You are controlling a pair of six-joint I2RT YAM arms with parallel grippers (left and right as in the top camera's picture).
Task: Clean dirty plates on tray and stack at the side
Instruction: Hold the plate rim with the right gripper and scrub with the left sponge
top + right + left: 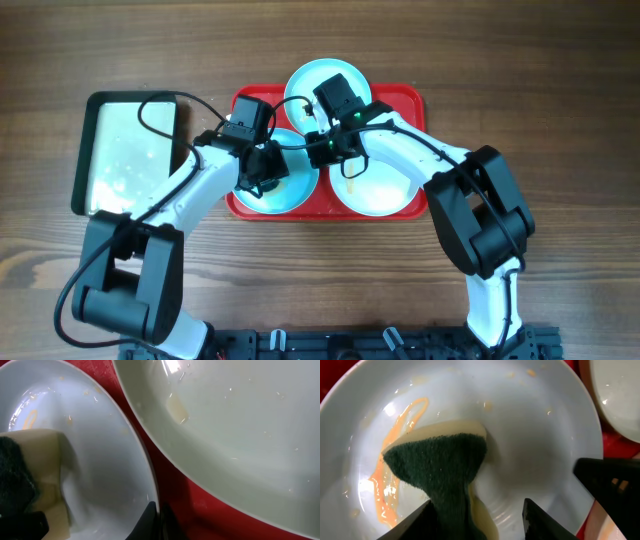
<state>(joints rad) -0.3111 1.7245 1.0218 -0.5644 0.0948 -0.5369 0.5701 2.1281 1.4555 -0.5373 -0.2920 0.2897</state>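
- Your left fingers (415, 522) are closing on a sponge (440, 465), green scour side up in the left wrist view, pressed into the bowl of the near-left plate (290, 195)
- That plate sits in the near-left part of the red tray (405, 98); the far plate (305, 85) and near-right plate (385, 190) are on the tray too, and nothing is stacked on the desk (560, 100) yet
- Your right fingers (147, 525) look closed on the right rim of the same near-left plate, pinning it; the contact sits at the frame edge, so read that as likely, not certain
- Key relation: the orange sauce streak (395, 440) lies left of the sponge, on the side of the plate away from the right fingers; the sponge's left edge just meets it
- The streak's long axis follows the plate's left inner wall, curving with the rim, not across the bowl
- My read: the next stroke goes left, away from the right fingers, then sweeps along the streak rather than across it
- Left arm is the one placed for it; right arm is on the opposite rim and busy holding
- Risk: pushing left pulls the plate away from the pinch, so keep pressure light
- Small specks also show near the plate's rim, beyond the sponge
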